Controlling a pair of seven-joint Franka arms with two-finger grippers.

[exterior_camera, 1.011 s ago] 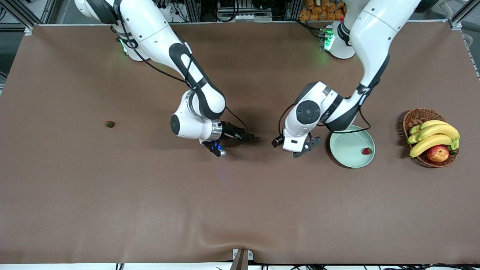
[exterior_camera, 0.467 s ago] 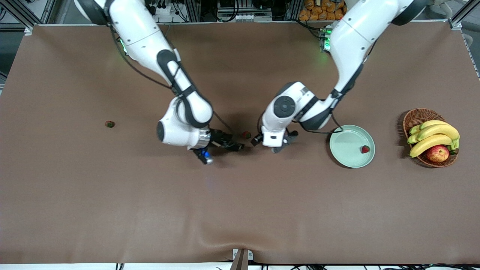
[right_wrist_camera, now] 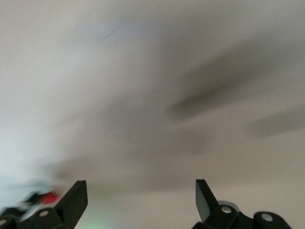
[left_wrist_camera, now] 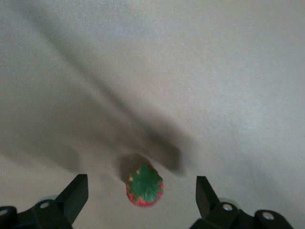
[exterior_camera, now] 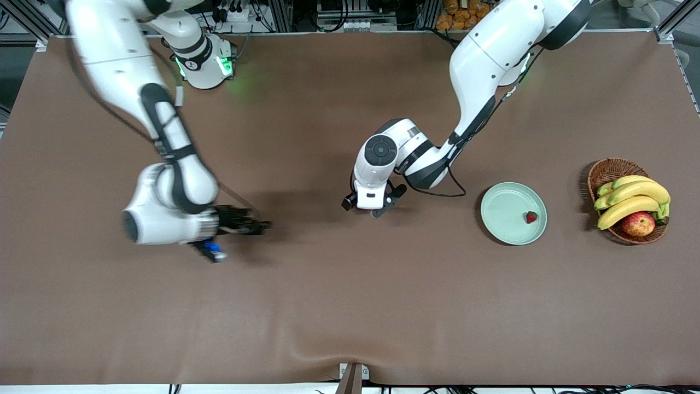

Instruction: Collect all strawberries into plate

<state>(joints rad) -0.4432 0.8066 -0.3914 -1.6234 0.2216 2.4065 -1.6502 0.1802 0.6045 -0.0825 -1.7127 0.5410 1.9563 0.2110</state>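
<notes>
Strawberries are partly gathered. One red strawberry point(exterior_camera: 531, 218) lies in the mint-green plate point(exterior_camera: 500, 221), close to the rim at the left arm's end of the tabletop point(exterior_camera: 350, 306). A second strawberry point(left_wrist_camera: 144, 186), green cap up, rests on the bare tabletop. It shows clearly only in the left wrist view, framed between the two spread fingers of the left end effector point(left_wrist_camera: 142, 200), which hovers directly over it without touching. In the front view the left arm's wrist hides this berry; the left end effector point(exterior_camera: 365, 208) sits over the tabletop's middle, well apart from the plate. The right end effector point(exterior_camera: 257, 226) is blurred over bare tabletop toward the right arm's end; in its wrist view its fingers point(right_wrist_camera: 76, 198) stand wide apart with nothing between them. A third strawberry cannot be found with certainty in these views. A wicker basket point(exterior_camera: 604, 172) of bananas and an apple stands beside the plate. Judging by this, one berry is done, one appears about to be gripped and carried to the plate, and one remains to be found.
</notes>
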